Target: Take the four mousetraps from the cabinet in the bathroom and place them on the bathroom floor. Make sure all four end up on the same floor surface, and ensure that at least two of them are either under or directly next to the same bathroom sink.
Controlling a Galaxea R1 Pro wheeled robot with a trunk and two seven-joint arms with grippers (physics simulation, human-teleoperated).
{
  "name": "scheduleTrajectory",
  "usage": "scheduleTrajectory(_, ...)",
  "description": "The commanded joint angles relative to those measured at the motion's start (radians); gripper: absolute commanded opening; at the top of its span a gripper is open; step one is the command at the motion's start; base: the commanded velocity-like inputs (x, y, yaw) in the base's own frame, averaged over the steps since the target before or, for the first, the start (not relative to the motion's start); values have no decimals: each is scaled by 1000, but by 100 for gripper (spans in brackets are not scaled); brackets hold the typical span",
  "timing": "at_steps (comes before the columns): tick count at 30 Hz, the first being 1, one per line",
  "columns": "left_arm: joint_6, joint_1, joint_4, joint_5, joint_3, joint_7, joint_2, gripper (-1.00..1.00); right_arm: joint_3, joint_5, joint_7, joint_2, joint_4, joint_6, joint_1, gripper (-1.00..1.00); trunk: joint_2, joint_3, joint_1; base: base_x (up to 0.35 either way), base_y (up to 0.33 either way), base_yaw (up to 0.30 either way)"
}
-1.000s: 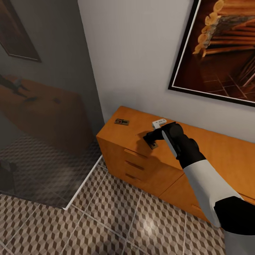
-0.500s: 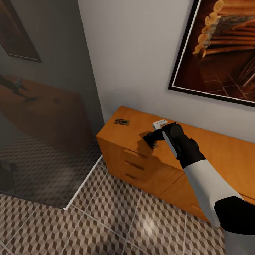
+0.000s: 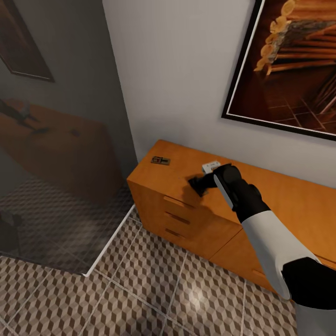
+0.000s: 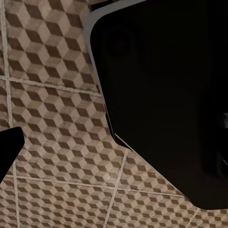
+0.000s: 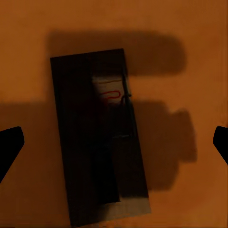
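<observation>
One mousetrap (image 3: 160,160) lies near the back left corner of the orange-brown cabinet (image 3: 154,186). My right gripper (image 3: 199,185) is down on the cabinet top near its front edge, covering a second mousetrap in the head view. The right wrist view shows that mousetrap (image 5: 102,137), a dark shadowed slab with a metal bar, lying flat between my gripper's (image 5: 114,142) open fingertips (image 5: 9,145), which stand well clear on either side. In the left wrist view one black fingertip (image 4: 7,147) hangs over the cube-patterned bathroom floor (image 4: 57,118).
The small white thing just behind my right hand is part of the hand itself. A dark tinted glass shower panel (image 3: 51,140) stands left of the cabinet. A framed picture (image 3: 289,60) hangs on the wall above. Tiled floor (image 3: 140,289) spreads before the drawers.
My right gripper has dropped a little onto the cabinet top, and the mousetrap beneath it is now hidden in the head view.
</observation>
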Motion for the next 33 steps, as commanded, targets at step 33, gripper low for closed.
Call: scheduleTrajectory(33,-6,-1,3,8,-9,-3,0,100,3,0,2,-3,35,4,-1,100,-2,-1,0,0,0,0)
